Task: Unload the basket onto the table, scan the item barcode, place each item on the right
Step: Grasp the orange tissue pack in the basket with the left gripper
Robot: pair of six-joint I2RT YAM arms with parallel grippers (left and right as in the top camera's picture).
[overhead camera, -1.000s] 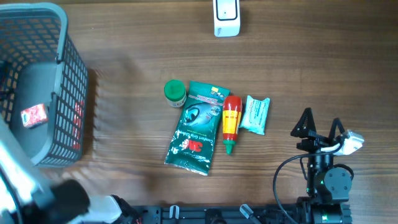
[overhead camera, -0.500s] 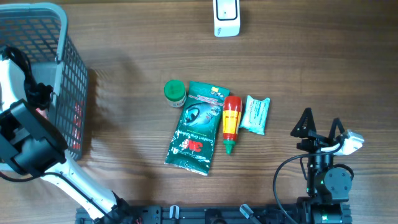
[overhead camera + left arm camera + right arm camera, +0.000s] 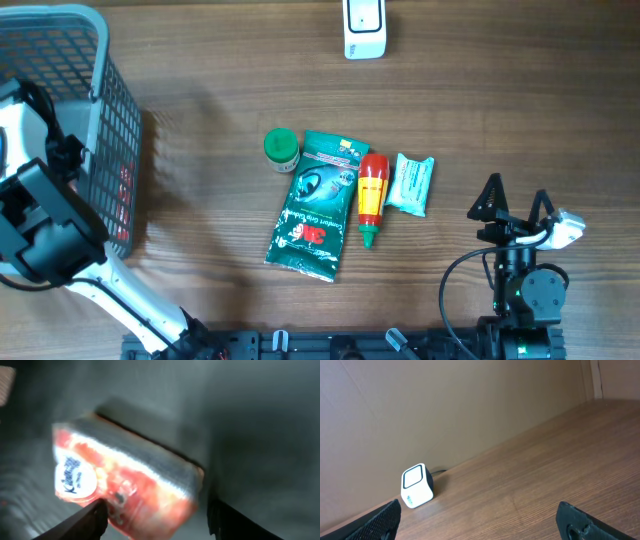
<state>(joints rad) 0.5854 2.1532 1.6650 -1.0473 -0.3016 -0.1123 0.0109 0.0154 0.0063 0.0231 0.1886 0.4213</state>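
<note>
The left gripper (image 3: pixel 156 511) stands open around a red tissue pack (image 3: pixel 125 480). One dark finger (image 3: pixel 92 516) is at the pack's lower left corner, so close that I cannot tell whether it touches. The other is off to the right, with a strip of grey floor showing between it and the pack's edge. The wrist picture is blurred, but the pack is plain enough: red wrapper, a white oval label at its left end, and a greyish upper side. It lies tilted on the dark floor of the basket (image 3: pixel 100 90). From above, the left arm (image 3: pixel 45 220) reaches over the basket's near edge and covers the pack, so its spot inside the basket shows only in the wrist view.

The right gripper (image 3: pixel 514 205) is spread wide and holds nothing – its two black fingers point away from the robot over bare wood at the right side of the table (image 3: pixel 220 80).

The scanner (image 3: pixel 364 28), a small white box with a pale, dark-rimmed window, sits at the far edge of the table, well apart from both grippers and from the basket.

In the middle of the table lies a loose group: a green-lidded pot (image 3: pixel 282 149), a dark green pouch (image 3: pixel 315 205) just beside it, a red bottle (image 3: pixel 371 197) against the pouch's right edge, and a pale teal packet (image 3: pixel 411 183) next to the bottle.
</note>
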